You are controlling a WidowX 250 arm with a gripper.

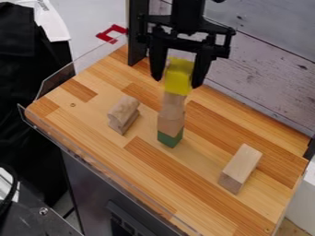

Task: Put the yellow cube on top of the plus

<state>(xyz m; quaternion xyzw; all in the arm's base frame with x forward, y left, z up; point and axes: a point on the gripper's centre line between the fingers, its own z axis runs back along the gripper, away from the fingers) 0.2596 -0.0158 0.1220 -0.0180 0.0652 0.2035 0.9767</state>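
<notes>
The black gripper [179,78] hangs down at the upper middle, its fingers on either side of the yellow cube [178,76] and closed against it. Directly below the cube stands a narrow stack of natural wood blocks [172,113], with a green block [170,139] at its base on the tabletop. The yellow cube lines up with the top of this stack; whether it rests there or hangs just above, I cannot tell.
Left of the stack lies a wood block with a rounded top [124,113]. A long rectangular wood block [241,168] lies to the right. The wooden table [92,124] has a clear low guard along its left and front edges, and a plank wall [271,78] stands behind.
</notes>
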